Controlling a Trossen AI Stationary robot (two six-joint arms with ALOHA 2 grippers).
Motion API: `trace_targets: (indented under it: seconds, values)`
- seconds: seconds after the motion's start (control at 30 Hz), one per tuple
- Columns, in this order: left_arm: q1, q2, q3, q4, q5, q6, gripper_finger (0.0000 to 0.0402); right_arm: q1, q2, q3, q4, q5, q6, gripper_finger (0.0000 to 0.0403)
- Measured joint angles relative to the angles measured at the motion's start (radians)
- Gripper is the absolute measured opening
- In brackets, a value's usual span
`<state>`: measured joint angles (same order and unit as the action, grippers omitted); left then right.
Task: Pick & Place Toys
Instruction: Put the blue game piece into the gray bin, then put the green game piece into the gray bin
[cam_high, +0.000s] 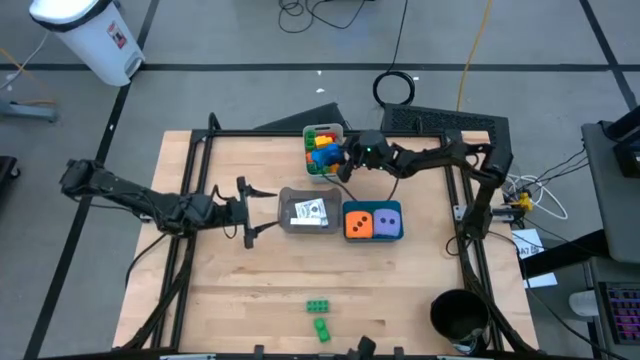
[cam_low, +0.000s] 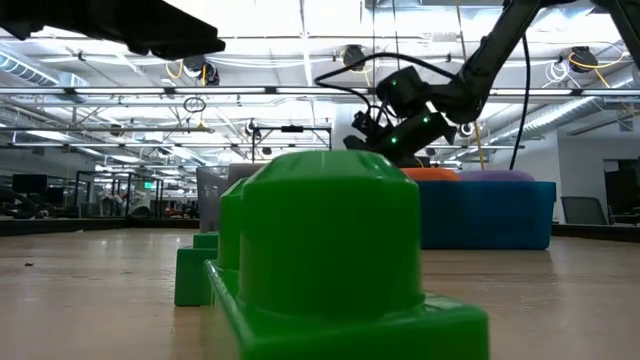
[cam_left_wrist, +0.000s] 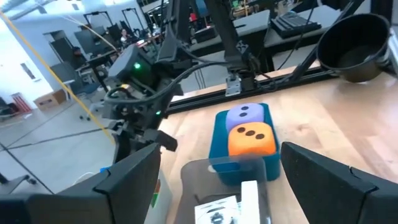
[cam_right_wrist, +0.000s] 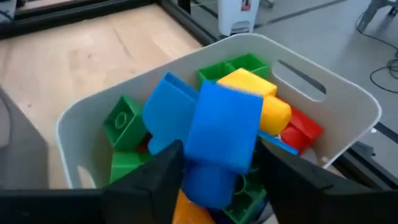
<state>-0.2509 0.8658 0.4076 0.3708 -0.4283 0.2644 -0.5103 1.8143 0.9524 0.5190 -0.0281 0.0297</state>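
Right pincer hovered over the pale bin of bricks, its fingers partly spread around a blue brick; whether it gripped, I could not tell. Left pincer waited wide open and empty beside the grey card bin. Light, rigid and smooth, the brick looked best pinched across its flat sides.

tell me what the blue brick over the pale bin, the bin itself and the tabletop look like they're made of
Blue brick: likely hard moulded plastic, with flat, even-coloured faces and a slight sheen.
Pale bin: probably matte plastic, thin-walled, with rounded corners and a cut handle slot.
Tabletop: looks like wood, light planks with visible grain and seams, smooth finish.
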Motion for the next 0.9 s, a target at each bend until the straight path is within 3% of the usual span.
trace_targets:
  seconds: [0.2,0.37,0.63,0.9]
  values:
    - [0.024,0.000,0.000,0.000,0.000,-0.001,0.0340,0.047,-0.069,0.000,-0.062,-0.002,0.007,0.0264]
    - [0.036,0.000,0.000,0.000,0.000,-0.003,0.0340,0.121,-0.179,0.000,-0.154,-0.002,-0.014,0.0301]
    - [0.037,0.000,0.000,0.000,0.000,-0.011,0.0340,0.318,-0.322,0.001,-0.270,-0.003,-0.015,0.0303]
    - [0.037,0.000,0.000,0.000,0.000,-0.152,0.0340,0.567,-0.339,0.000,-0.250,-0.003,-0.100,0.0293]
